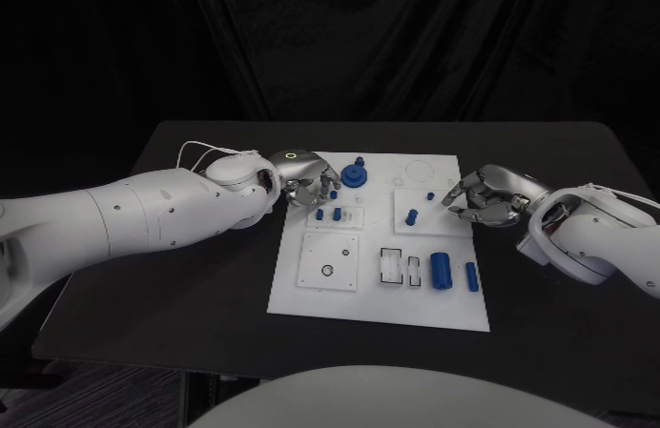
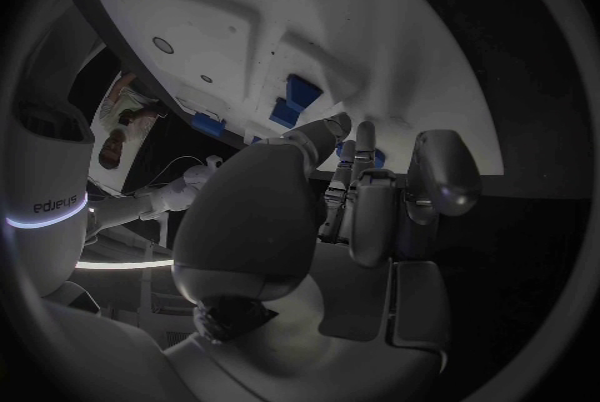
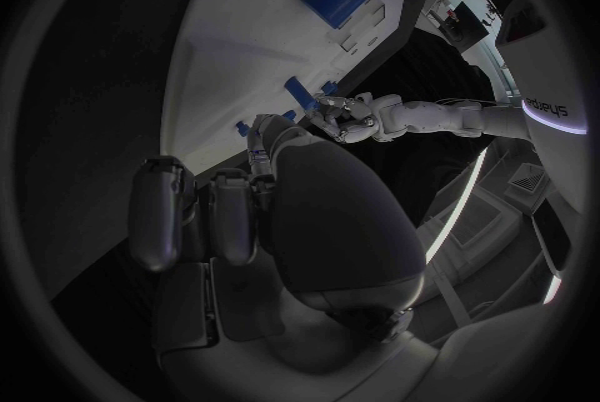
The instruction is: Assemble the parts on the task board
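Both silver hands wait at the white task board [image 1: 314,295].
You see left hand [image 1: 308,182] and right hand [image 1: 484,197] with curled fingers, grasping nothing.

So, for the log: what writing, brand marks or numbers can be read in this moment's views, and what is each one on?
"sharpa", seen mirrored, on the robot's white body in the left wrist view.
The same mark on the white body in the right wrist view.
Task board: only outlines and holes, no readable print.
Left hand and right hand: no lettering legible.
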You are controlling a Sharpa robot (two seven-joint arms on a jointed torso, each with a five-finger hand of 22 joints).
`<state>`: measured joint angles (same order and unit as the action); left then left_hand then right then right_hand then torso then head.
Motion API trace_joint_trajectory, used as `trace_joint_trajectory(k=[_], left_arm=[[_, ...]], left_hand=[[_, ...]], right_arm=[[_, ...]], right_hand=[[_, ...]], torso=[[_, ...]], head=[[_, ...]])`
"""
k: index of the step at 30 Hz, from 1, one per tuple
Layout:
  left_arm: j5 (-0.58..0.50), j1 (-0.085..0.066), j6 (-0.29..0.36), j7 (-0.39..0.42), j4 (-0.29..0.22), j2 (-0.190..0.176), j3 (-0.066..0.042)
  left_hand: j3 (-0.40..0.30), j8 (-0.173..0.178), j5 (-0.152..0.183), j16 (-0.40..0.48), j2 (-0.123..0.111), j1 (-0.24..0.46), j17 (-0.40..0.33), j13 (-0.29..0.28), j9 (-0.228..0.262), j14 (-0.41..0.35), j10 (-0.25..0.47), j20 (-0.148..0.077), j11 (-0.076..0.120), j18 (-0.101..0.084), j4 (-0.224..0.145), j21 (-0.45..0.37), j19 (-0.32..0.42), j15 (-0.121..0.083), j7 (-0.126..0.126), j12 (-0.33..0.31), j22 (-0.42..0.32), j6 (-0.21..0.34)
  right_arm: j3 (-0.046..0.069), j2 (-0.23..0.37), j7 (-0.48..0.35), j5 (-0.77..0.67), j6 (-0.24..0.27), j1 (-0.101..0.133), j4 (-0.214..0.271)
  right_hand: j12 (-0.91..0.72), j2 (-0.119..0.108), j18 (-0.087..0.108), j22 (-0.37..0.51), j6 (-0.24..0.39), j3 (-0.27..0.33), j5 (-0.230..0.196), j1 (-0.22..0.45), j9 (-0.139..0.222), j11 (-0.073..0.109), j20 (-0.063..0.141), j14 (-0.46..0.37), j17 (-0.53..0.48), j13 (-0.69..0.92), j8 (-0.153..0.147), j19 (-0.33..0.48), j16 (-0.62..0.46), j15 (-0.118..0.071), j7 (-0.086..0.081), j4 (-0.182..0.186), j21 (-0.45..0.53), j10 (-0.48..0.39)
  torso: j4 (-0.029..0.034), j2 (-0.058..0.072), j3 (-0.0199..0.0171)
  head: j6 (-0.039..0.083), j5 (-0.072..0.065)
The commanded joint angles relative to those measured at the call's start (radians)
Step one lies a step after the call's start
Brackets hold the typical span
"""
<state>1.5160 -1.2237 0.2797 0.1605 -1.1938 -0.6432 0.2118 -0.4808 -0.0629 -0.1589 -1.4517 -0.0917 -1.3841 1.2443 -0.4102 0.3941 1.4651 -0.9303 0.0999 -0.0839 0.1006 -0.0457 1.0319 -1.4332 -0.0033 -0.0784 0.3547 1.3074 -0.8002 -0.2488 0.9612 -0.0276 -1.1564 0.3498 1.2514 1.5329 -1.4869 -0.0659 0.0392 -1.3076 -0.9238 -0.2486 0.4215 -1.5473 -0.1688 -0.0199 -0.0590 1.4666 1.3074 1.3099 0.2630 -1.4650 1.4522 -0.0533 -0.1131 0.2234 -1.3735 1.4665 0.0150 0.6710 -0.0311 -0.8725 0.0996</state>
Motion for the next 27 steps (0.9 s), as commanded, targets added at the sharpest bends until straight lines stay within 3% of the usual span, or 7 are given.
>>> trace_joint_trajectory(k=[1,8,14,20,22,25,27], left_arm=[[0.002,0.000,0.084,0.008,0.004,-0.004,-0.001],[0.002,0.000,0.203,0.071,0.030,-0.028,-0.001],[-0.057,0.000,0.330,0.176,0.039,-0.086,-0.002],[-0.203,-0.001,0.418,0.324,-0.004,-0.150,-0.002],[-0.304,-0.001,0.410,0.407,-0.027,-0.168,-0.002],[-0.453,-0.002,0.373,0.503,-0.071,-0.197,-0.002],[-0.562,-0.003,0.324,0.548,-0.100,-0.213,-0.002]], left_hand=[[-0.007,-0.002,0.002,0.003,-0.006,-0.005,0.000,-0.003,-0.001,0.002,0.010,0.002,0.000,0.006,-0.002,-0.002,0.005,0.006,0.000,-0.001,0.053,0.005],[-0.039,-0.023,0.008,0.001,-0.012,-0.017,0.007,-0.027,0.005,0.003,0.025,-0.004,0.003,0.009,-0.020,-0.019,0.006,-0.005,-0.001,0.016,0.045,-0.038],[-0.089,-0.056,0.060,-0.004,-0.043,0.000,0.019,-0.061,0.020,0.008,0.097,-0.025,0.004,0.009,-0.011,-0.037,0.005,-0.024,0.005,0.036,0.039,-0.082],[-0.097,-0.076,0.070,0.004,-0.060,0.000,0.000,-0.100,0.032,-0.009,0.207,-0.027,0.009,0.030,0.025,-0.171,0.042,-0.027,0.013,0.079,-0.017,-0.090],[-0.041,-0.087,0.074,-0.011,-0.064,0.039,0.025,-0.138,0.041,-0.008,0.291,-0.023,0.009,0.041,0.101,-0.287,0.071,-0.024,-0.013,0.137,-0.079,-0.078],[0.023,-0.118,0.050,-0.024,-0.053,0.037,0.044,-0.180,0.061,-0.005,0.327,-0.033,0.038,0.049,0.161,-0.350,0.071,-0.037,0.000,0.216,-0.119,-0.087],[0.095,-0.133,0.020,0.015,-0.053,0.050,-0.049,-0.204,0.071,-0.066,0.379,-0.035,0.046,0.082,0.239,-0.631,0.150,-0.038,0.004,0.265,-0.269,-0.072]], right_arm=[[0.001,0.004,0.016,0.000,-0.002,-0.003,0.003],[0.001,0.016,0.013,0.000,0.004,-0.002,0.010],[0.001,0.037,0.008,0.000,0.025,0.000,0.030],[0.001,0.050,0.000,0.000,0.064,0.039,0.049],[0.001,0.050,0.001,0.000,0.076,0.066,0.056],[0.001,0.036,0.021,-0.010,0.074,0.109,0.060],[0.001,0.019,0.039,-0.050,0.068,0.132,0.056]], right_hand=[[0.004,0.001,0.014,-0.179,0.001,0.000,0.004,0.005,0.001,-0.006,-0.004,0.061,0.039,0.108,-0.003,-0.013,-0.004,0.008,0.001,-0.003,0.005,0.008],[0.005,0.000,0.014,-0.178,0.002,0.000,0.004,0.006,0.001,-0.006,-0.003,0.060,0.038,0.107,-0.003,-0.013,-0.004,0.008,0.001,-0.004,0.005,0.008],[0.007,-0.004,0.014,-0.178,0.002,0.001,0.004,0.006,0.002,-0.006,-0.003,0.060,0.038,0.103,-0.003,-0.013,-0.004,0.008,0.001,-0.006,0.006,0.005],[0.079,-0.020,0.023,-0.162,-0.005,-0.007,0.003,0.010,0.004,-0.006,-0.004,0.050,0.003,0.002,-0.001,0.007,-0.025,0.008,0.000,-0.011,0.048,-0.072],[0.154,-0.031,0.030,-0.150,-0.002,-0.018,0.005,0.010,0.006,-0.010,-0.006,0.040,-0.020,-0.089,-0.003,0.023,-0.040,0.011,-0.003,-0.011,0.081,-0.154],[0.304,-0.050,0.037,-0.139,-0.002,-0.037,0.004,0.008,0.009,-0.018,-0.012,0.030,-0.039,-0.256,-0.004,0.041,-0.052,0.019,-0.009,-0.006,0.113,-0.335],[0.410,-0.061,0.042,-0.130,-0.008,-0.050,0.002,0.010,0.008,-0.023,-0.017,0.021,-0.053,-0.369,0.000,0.055,-0.060,0.024,-0.011,-0.001,0.141,-0.465]], torso=[[0.0000,0.001,0.0001],[-0.0003,0.000,-0.0002],[0.0001,0.000,0.0020],[0.0015,0.001,0.0037],[0.0005,0.001,0.0033],[-0.0003,-0.002,0.0023],[-0.0013,-0.005,0.0033]], head=[[0.000,-0.001],[0.000,0.002],[0.000,-0.008],[0.000,-0.007],[0.000,-0.011],[0.000,-0.016],[0.000,-0.018]])
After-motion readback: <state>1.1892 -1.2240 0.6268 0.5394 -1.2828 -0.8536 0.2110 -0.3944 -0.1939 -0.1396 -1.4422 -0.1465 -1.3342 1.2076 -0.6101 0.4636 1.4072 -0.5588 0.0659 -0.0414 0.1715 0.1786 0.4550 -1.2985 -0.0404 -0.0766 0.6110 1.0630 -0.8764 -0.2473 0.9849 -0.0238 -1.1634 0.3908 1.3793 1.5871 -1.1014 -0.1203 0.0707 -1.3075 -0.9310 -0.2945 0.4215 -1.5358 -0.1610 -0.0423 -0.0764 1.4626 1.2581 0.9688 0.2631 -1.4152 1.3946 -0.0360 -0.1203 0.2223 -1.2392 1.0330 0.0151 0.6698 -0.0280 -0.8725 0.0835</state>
